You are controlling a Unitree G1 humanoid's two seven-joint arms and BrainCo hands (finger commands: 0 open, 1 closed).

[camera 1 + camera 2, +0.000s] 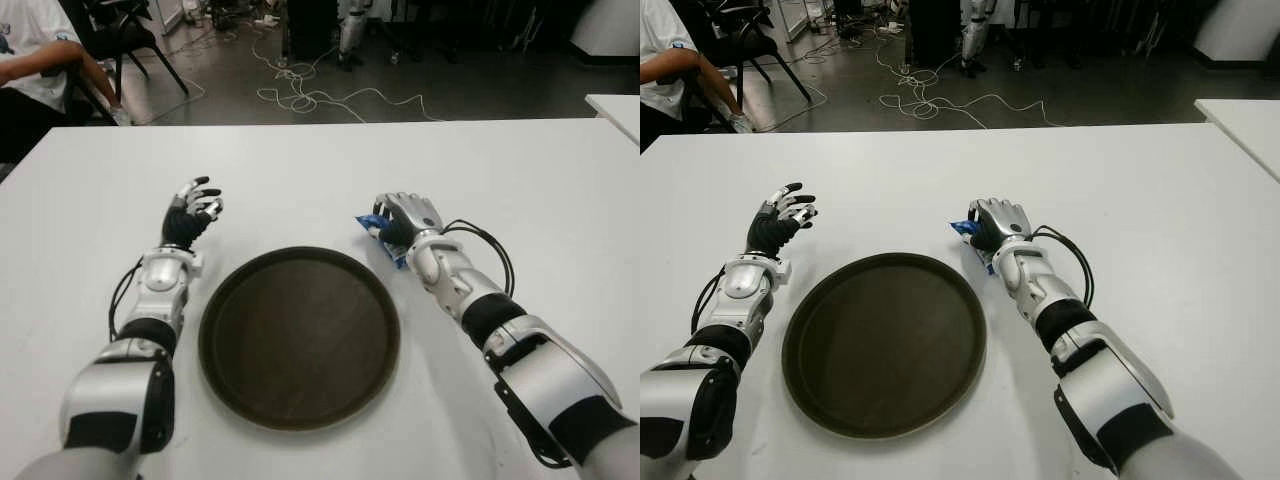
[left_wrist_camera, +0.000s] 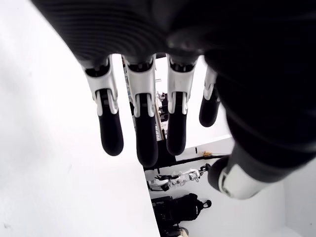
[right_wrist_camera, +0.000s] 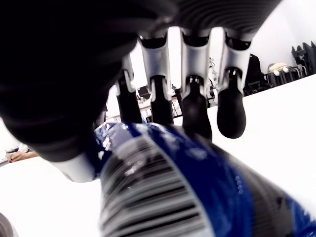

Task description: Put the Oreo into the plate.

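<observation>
Right hand [image 1: 400, 218] seemingly grips the blue Oreo pack [image 3: 168, 182] beside the plate [image 1: 299, 337]; left hand [image 1: 192, 213] open-fingered, empty.

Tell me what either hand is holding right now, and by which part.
The right hand grips the blue Oreo packet around its middle, just beyond the plate's right rim. The left hand holds nothing, fingers open.

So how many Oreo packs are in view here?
1. The blue Oreo pack is under the right robot hand, whose fingers close on it, just beyond the plate rim's right side.
</observation>
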